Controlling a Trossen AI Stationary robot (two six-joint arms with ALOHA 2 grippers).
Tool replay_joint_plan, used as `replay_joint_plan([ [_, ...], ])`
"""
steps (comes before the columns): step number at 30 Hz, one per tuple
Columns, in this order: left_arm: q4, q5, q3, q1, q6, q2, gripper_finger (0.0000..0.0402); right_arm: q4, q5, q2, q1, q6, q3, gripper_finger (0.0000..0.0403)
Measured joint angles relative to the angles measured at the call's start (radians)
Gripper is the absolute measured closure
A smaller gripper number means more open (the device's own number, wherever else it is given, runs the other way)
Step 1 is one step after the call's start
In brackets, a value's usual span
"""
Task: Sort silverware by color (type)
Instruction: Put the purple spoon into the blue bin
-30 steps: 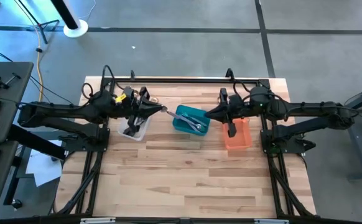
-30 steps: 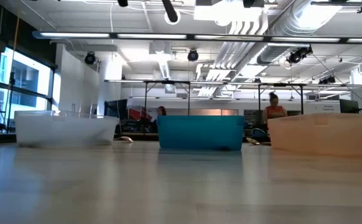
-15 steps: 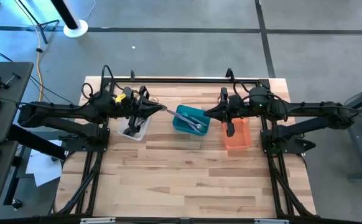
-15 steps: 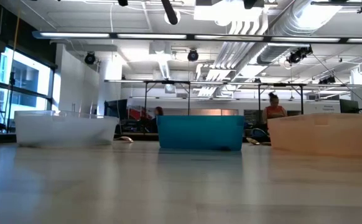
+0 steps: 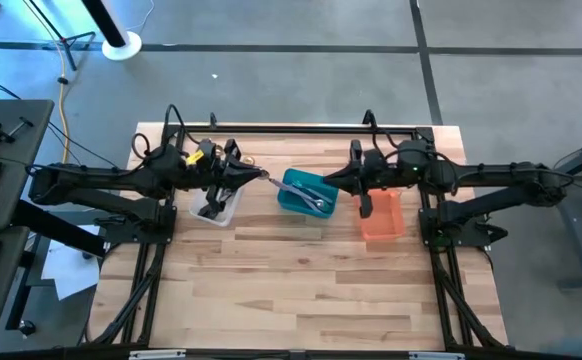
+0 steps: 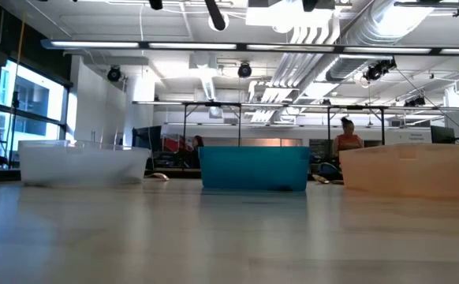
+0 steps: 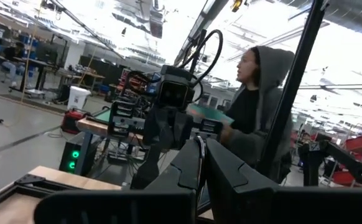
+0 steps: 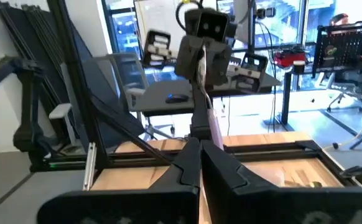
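Three bins stand in a row on the wooden table: a clear one point(image 5: 216, 205) with dark silverware, a teal one point(image 5: 306, 193) with silver silverware, and an orange one point(image 5: 382, 214). My left gripper point(image 5: 249, 175) hovers between the clear and teal bins, shut on a silver utensil point(image 5: 264, 179) that sticks out toward the teal bin. My right gripper point(image 5: 327, 181) is shut with nothing in it. It hovers level over the teal bin's right edge, facing the left gripper. In the low view both grippers are out of the picture. My left gripper pinches one end of the silver utensil point(image 8: 201, 65) between its two fingers. The fingers come about level from the table's left. The rest of the utensil point(image 8: 213, 127) reaches out past the fingertips, slanting down toward the teal bin, clear of bins and table.
The near half of the table point(image 5: 301, 290) is bare wood. A black frame bar point(image 5: 301, 128) runs along the far edge. A person in a grey hood point(image 7: 255, 106) stands beyond the table's right side.
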Motion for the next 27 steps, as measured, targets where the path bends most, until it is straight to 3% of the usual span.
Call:
replay_joint_plan([
  [7, -0.036, -0.015, 0.007, 0.028, -0.09, 0.043, 0.0402, -0.072, 0.059, 0.161, -0.003, 0.006, 0.118, 0.0401],
  [10, -0.078, -0.014, 0.036, 0.029, -0.082, 0.079, 0.0402, -0.152, 0.078, 0.224, -0.014, 0.01, 0.187, 0.0382],
  [15, -0.085, -0.007, 0.069, 0.034, -0.043, 0.121, 0.0402, -0.235, 0.082, 0.277, -0.016, 0.012, 0.278, 0.0307],
  [22, -0.067, -0.005, 0.079, 0.04, -0.047, 0.127, 0.0402, -0.252, 0.125, 0.289, -0.017, 0.006, 0.291, 0.0193],
  [27, -0.06, 0.028, 0.079, 0.04, -0.067, 0.144, 0.0402, -0.243, 0.056, 0.324, -0.016, 0.012, 0.29, 0.015],
])
